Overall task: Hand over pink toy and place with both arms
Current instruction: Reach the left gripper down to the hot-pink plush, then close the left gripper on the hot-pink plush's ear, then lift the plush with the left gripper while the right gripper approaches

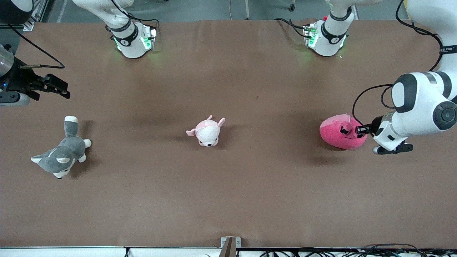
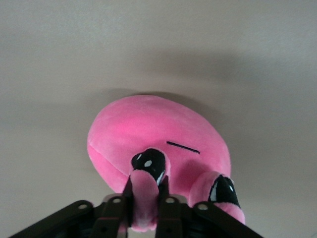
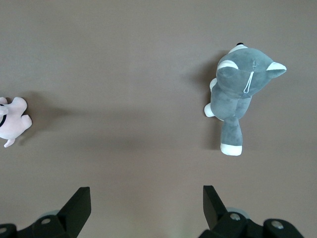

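Pink toy sits on the brown counter at the left arm's end, so that's where the action is. Walking across the front view from one edge to the other, though:

First up is the right gripper, hanging in the air over the right arm's end of the counter with its fingers spread wide and nothing between them. That arm is moving slowly. Below it, nearer the front camera, a grey-and-white plush husky lies on the counter, tail pointing toward the robot bases.

Around the middle is a small pale pink-and-white plush puppy, well apart from both other toys.

Then the hot-pink blob itself, resting on the counter. The left gripper comes in low from the side and its fingers are clamped on one of the toy's bulging eye stalks. In the left wrist view you can see the black eye poking out just above the pinch, with the second eye beside it and the little line mouth farther up.
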